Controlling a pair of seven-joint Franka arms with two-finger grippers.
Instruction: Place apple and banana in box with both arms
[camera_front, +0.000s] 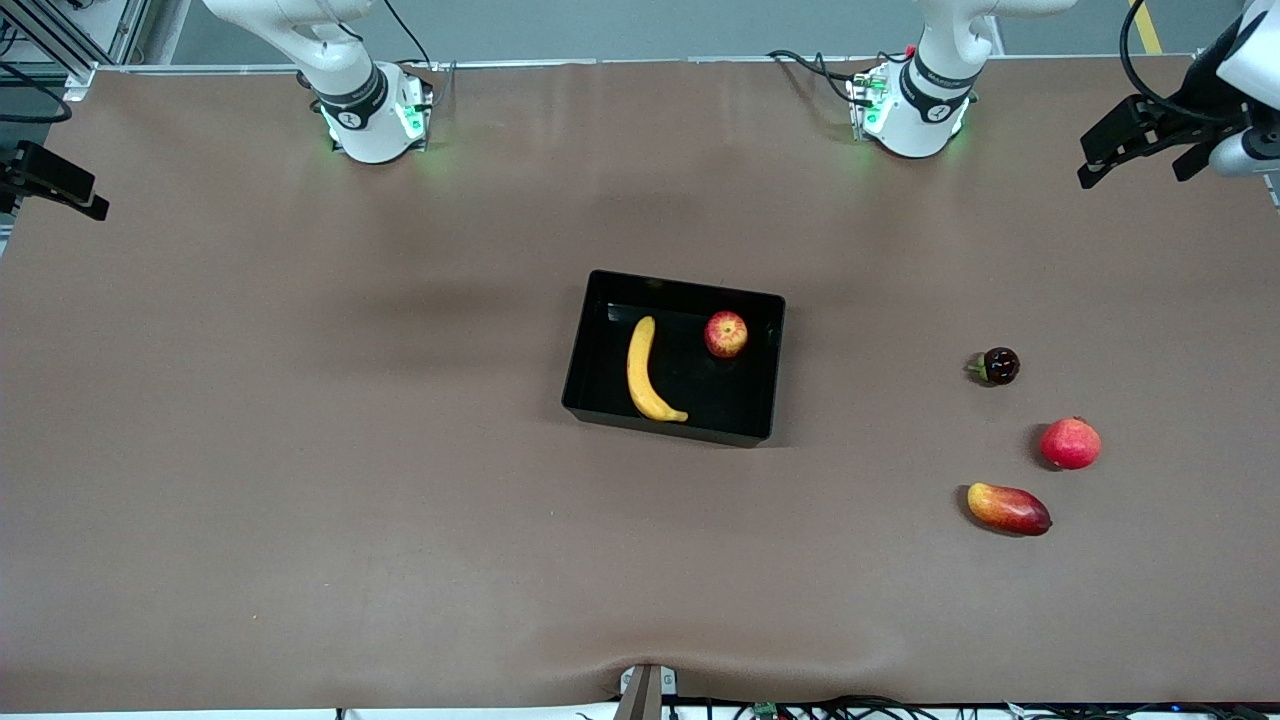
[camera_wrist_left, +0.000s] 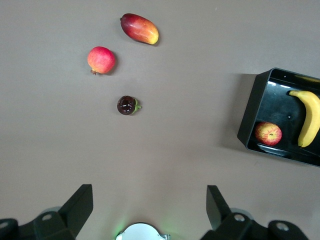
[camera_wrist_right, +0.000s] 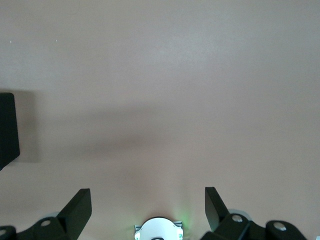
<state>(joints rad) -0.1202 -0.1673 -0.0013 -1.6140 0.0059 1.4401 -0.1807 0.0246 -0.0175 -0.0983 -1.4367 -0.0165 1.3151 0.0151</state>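
The black box (camera_front: 590, 340) stands at the middle of the table. The yellow banana (camera_front: 645, 372) and the red-yellow apple (camera_front: 726, 334) lie inside it, apart from each other. My left gripper (camera_front: 1135, 170) is open and empty, raised over the table's corner at the left arm's end. Its wrist view (camera_wrist_left: 150, 200) shows the box (camera_wrist_left: 252, 115) with the apple (camera_wrist_left: 268, 133) and the banana (camera_wrist_left: 309, 117). My right gripper (camera_front: 60, 185) is open and empty, raised at the right arm's end of the table; its wrist view (camera_wrist_right: 148, 200) shows only a corner of the box (camera_wrist_right: 7, 127).
Three fruits lie toward the left arm's end of the table: a small dark round fruit (camera_front: 998, 366), an evenly red round fruit (camera_front: 1070, 444) and a red-yellow mango (camera_front: 1008, 508) nearest the front camera. They also show in the left wrist view, the mango (camera_wrist_left: 139, 28) among them.
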